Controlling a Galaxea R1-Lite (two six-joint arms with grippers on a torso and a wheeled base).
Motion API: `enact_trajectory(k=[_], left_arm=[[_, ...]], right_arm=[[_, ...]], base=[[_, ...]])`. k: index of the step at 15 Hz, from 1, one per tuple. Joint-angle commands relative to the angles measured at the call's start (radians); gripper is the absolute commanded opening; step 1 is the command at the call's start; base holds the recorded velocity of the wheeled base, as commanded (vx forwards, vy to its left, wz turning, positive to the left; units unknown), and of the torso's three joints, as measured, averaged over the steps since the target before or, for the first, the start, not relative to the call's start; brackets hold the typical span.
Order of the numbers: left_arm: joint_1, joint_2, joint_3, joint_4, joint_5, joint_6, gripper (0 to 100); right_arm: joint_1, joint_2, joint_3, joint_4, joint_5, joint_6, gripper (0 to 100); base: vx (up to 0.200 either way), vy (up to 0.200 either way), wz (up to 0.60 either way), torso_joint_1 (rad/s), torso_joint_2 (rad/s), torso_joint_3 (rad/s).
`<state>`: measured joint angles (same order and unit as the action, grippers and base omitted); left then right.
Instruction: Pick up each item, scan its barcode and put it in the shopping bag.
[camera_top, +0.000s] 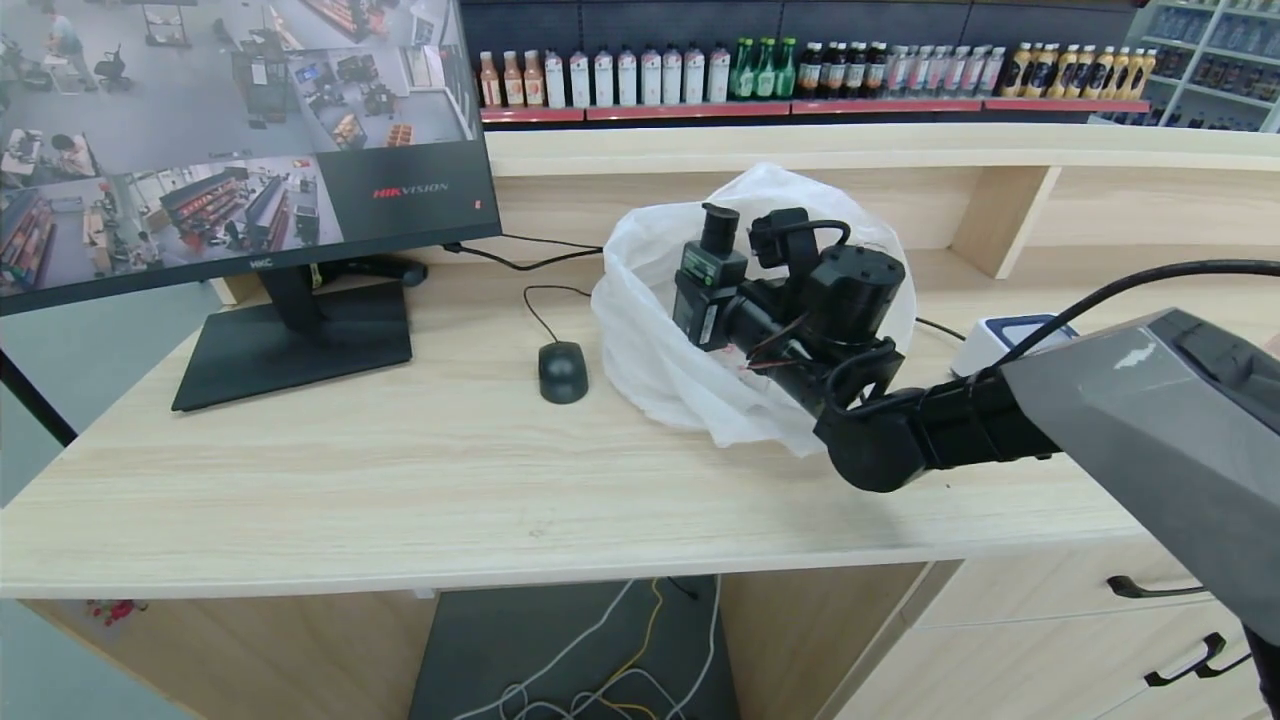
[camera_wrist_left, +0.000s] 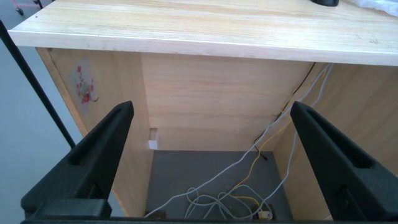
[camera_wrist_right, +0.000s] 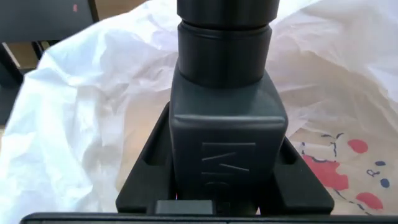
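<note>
Dark, square-bodied, round-capped bottle (camera_wrist_right: 227, 149), clamped in the right end effector (camera_top: 705, 298), hangs in the mouth of the crinkled white plastic shopping bag (camera_top: 650, 350) on the wooden tabletop (camera_top: 400, 480), its base hidden. Left end effector (camera_wrist_left: 211, 118) has its fingers apart.

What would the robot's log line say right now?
right tool: shut on dark bottle | place: at white shopping bag mouth | left tool: open, facing counter front
</note>
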<state>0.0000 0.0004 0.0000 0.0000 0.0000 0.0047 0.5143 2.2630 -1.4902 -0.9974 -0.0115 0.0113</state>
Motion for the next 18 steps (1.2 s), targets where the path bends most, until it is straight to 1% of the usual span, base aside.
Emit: enact_trajectory(k=[1,7,12,18], left_arm=[[0.000,0.000,0.000,0.000,0.000,0.000,100],[0.000,0.000,0.000,0.000,0.000,0.000,100],[0.000,0.000,0.000,0.000,0.000,0.000,100],[0.000,0.000,0.000,0.000,0.000,0.000,100]], right_arm=[[-0.003,0.020,0.004,0.000,-0.001,0.001,0],[-0.007,0.056,0.005,-0.003,-0.001,-0.014,0],[-0.007,0.081,0.031,-0.052,-0.002,-0.016,0],[-0.007,0.089,0.044,-0.053,-0.001,-0.013,0]], base=[[0.000,0.000,0.00,0.000,0.00,0.000],[0.000,0.000,0.00,0.000,0.00,0.000],[0.000,0.000,0.00,0.000,0.00,0.000],[0.000,0.000,0.00,0.000,0.00,0.000]])
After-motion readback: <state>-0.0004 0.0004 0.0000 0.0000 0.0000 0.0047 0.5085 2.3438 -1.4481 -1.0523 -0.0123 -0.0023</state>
